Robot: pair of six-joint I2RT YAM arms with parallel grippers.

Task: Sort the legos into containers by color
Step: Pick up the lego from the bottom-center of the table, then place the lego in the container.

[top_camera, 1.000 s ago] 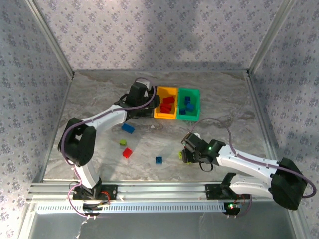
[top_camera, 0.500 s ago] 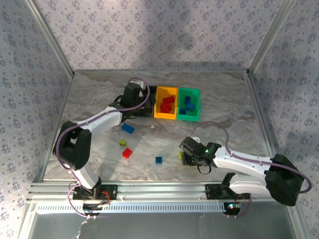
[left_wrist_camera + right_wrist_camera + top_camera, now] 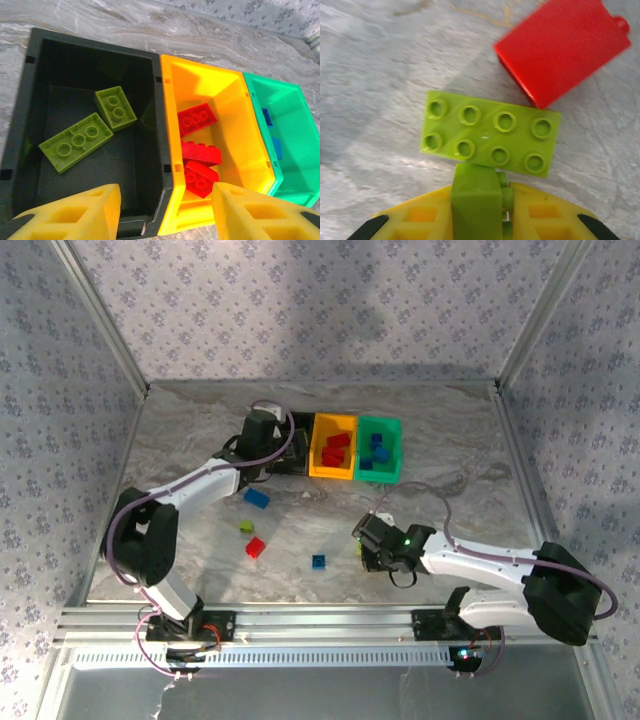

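Three containers stand in a row: black bin (image 3: 30,100) (image 3: 301,430) with two lime legos (image 3: 115,105), orange-yellow bin (image 3: 240,125) (image 3: 333,472) with red legos (image 3: 197,119), and green bin (image 3: 295,110) (image 3: 394,450) with blue ones. My left gripper (image 3: 167,215) (image 3: 280,452) hovers open at their near edge, over the wall between the black and orange-yellow bins. My right gripper (image 3: 482,189) (image 3: 366,545) is shut on a lime green lego (image 3: 476,200), low over the table. A flat lime lego (image 3: 492,139) and a red lego (image 3: 567,47) lie just ahead of it.
Loose legos lie on the marble table (image 3: 190,440) between the arms: a blue one (image 3: 257,498), a small lime one (image 3: 246,526), a red one (image 3: 256,547) and another blue one (image 3: 318,561). Metal posts and patterned walls enclose the table.
My right gripper has slid a little left and closed its jaws on the lime green lego. The left gripper has shifted left, from the orange-yellow bin toward the black one.
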